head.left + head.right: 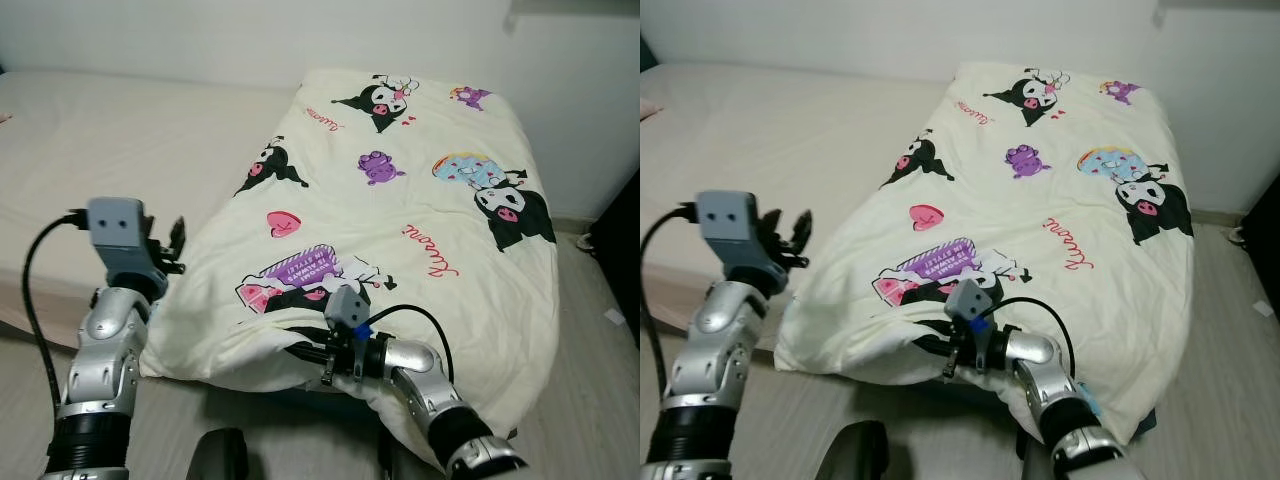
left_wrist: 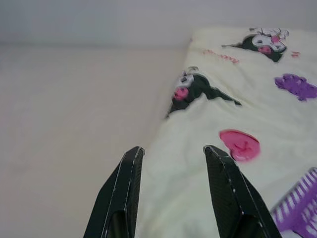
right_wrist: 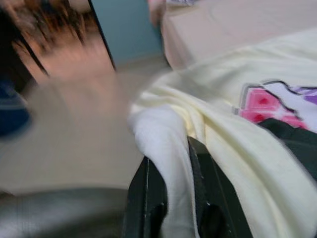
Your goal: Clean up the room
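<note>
A cream blanket (image 1: 400,200) printed with cartoon figures covers the right half of the bed and hangs over its near edge. My right gripper (image 1: 303,352) reaches in low at that near edge and is shut on the blanket's hem. In the right wrist view a fold of the cream fabric (image 3: 171,163) sits pinched between the two black fingers (image 3: 148,183). My left gripper (image 1: 176,243) is raised beside the blanket's left edge, open and holding nothing. In the left wrist view its fingertips (image 2: 133,156) point over the border between blanket (image 2: 247,109) and bare mattress (image 2: 74,109).
The bare beige mattress (image 1: 120,140) fills the left half of the bed, with a white wall (image 1: 250,35) behind. Pale floor (image 1: 600,380) runs along the right side, with a dark object (image 1: 622,240) at the right edge and a small white scrap (image 1: 613,316).
</note>
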Controlling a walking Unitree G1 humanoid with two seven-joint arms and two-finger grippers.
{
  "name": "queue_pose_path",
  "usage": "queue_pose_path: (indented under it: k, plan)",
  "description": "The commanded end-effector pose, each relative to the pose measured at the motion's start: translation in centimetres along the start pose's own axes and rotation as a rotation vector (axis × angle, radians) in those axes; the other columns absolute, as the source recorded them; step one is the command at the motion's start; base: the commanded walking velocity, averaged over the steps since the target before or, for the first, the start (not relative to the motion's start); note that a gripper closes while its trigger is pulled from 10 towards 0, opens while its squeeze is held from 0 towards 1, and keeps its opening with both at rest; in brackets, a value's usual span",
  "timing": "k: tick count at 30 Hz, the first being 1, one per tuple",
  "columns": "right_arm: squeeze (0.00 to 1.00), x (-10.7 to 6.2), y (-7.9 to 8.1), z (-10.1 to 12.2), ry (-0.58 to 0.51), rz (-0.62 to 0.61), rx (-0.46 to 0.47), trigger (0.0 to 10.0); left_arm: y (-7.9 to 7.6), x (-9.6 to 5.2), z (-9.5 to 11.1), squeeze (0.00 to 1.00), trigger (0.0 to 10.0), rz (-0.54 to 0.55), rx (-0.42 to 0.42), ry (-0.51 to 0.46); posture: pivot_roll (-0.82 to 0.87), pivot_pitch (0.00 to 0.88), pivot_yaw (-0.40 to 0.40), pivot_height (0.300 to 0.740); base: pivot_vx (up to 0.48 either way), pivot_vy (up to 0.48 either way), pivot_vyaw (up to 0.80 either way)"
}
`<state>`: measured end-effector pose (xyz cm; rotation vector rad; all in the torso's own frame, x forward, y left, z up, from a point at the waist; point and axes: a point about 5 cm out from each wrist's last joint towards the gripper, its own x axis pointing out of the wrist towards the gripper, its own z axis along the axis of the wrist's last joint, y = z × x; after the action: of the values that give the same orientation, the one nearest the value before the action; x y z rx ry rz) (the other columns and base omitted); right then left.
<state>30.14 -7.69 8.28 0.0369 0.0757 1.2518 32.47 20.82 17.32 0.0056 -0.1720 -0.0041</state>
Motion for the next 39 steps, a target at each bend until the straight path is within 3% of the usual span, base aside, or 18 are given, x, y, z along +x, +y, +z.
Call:
queue_pose_path:
  k: [1,2,4,5,10,12,13,16,19,20,23,25,26,30,31,32,34,39]
  plan:
    - [0.00,0.6,0.6,0.5,-0.047,0.043,0.058,10.0,-0.5,-0.2,-1.1,0.00,10.0,-0.012,0.006,0.045,0.05,0.094,0.005,0.576,0.000,0.000,0.00]
    - [0.46,0.8,1.7,0.8,-0.081,0.100,0.139,10.0,-0.9,-0.2,-1.4,0.00,10.0,-0.013,0.002,0.053,0.04,0.089,0.010,0.576,0.000,0.000,0.00]
    - [0.46,0.9,2.5,1.0,-0.104,0.145,0.194,10.0,-1.1,-0.2,-1.6,0.00,10.0,-0.015,-0.002,0.056,0.04,0.088,0.011,0.576,0.000,0.000,0.00]
    - [1.00,1.0,3.5,1.1,-0.111,0.206,0.252,10.0,-1.4,-0.2,-1.8,0.00,10.0,-0.018,-0.007,0.058,0.03,0.087,0.013,0.576,0.000,0.000,0.00]
    - [1.00,0.3,5.8,-1.4,0.125,0.322,0.151,10.0,-1.8,-0.2,-2.0,0.00,10.0,-0.035,-0.011,0.057,0.03,0.087,0.009,0.576,0.000,0.000,0.00]
    - [1.00,0.3,5.8,-1.4,0.125,0.322,0.151,10.0,-1.8,-0.2,-2.0,0.00,10.0,-0.035,-0.011,0.057,0.03,0.087,0.009,0.576,0.000,0.000,0.00]
    - [0.00,-0.7,6.1,-3.2,0.283,0.364,0.059,10.0,-1.8,-0.1,-2.0,0.00,10.0,-0.042,-0.008,0.058,0.03,0.089,0.004,0.576,0.000,0.000,0.00]
    - [0.00,-1.3,6.2,-3.7,0.326,0.373,0.051,10.0,-1.8,-0.1,-1.9,0.00,10.0,-0.044,-0.006,0.053,0.03,0.088,0.000,0.576,0.000,0.000,0.00]
    - [0.00,-1.2,5.6,-2.1,0.233,0.304,0.087,10.0,-1.5,-0.2,-1.8,0.00,10.0,-0.032,-0.010,0.047,0.03,0.084,-0.006,0.576,0.000,0.000,0.00]
    - [0.00,-0.8,4.3,0.0,0.080,0.179,0.093,10.0,-1.3,-0.3,-2.0,0.00,10.0,-0.018,-0.012,0.057,0.03,0.073,-0.014,0.576,0.000,0.000,0.00]
    - [0.00,-0.8,4.3,0.0,0.080,0.179,0.093,10.0,-1.3,-0.3,-2.0,0.00,10.0,-0.018,-0.012,0.057,0.03,0.073,-0.014,0.576,0.000,0.000,0.00]
    - [0.00,-1.4,1.3,3.6,-0.127,-0.212,0.051,10.0,-1.4,-0.9,-3.5,0.00,10.0,0.004,0.004,0.140,0.02,0.052,-0.021,0.576,0.000,0.000,0.00]
    - [0.00,-1.4,1.3,3.6,-0.127,-0.212,0.051,10.0,-1.4,-0.9,-3.5,0.00,10.0,0.004,0.004,0.140,0.02,0.052,-0.021,0.576,0.000,0.000,0.00]
    - [0.00,-3.4,-0.8,4.5,-0.165,-0.581,-0.056,10.0,-2.3,-2.0,-5.4,0.00,10.0,-0.004,0.023,0.203,0.01,0.036,-0.024,0.576,0.000,0.000,0.00]
    - [0.00,-4.7,-1.8,4.5,-0.163,-0.785,-0.093,10.0,-2.7,-2.6,-6.0,0.00,10.0,-0.007,0.038,0.215,0.01,0.027,-0.029,0.576,0.000,0.000,0.00]
    - [0.00,-4.7,-1.8,4.5,-0.163,-0.785,-0.093,10.0,-2.7,-2.6,-6.0,0.00,10.0,-0.007,0.038,0.215,0.01,0.027,-0.029,0.576,0.000,0.000,0.00]
    - [0.00,-7.6,-3.0,3.9,-0.179,-1.090,-0.075,10.0,-3.1,-3.5,-6.7,0.00,10.0,0.030,0.005,0.236,0.01,0.014,-0.041,0.576,0.000,0.000,0.00]
    - [0.00,-9.0,-3.3,2.7,-0.172,-1.161,-0.021,10.0,-3.4,-3.6,-6.2,0.00,10.0,0.025,0.008,0.191,0.02,0.005,-0.048,0.586,0.000,0.000,0.00]
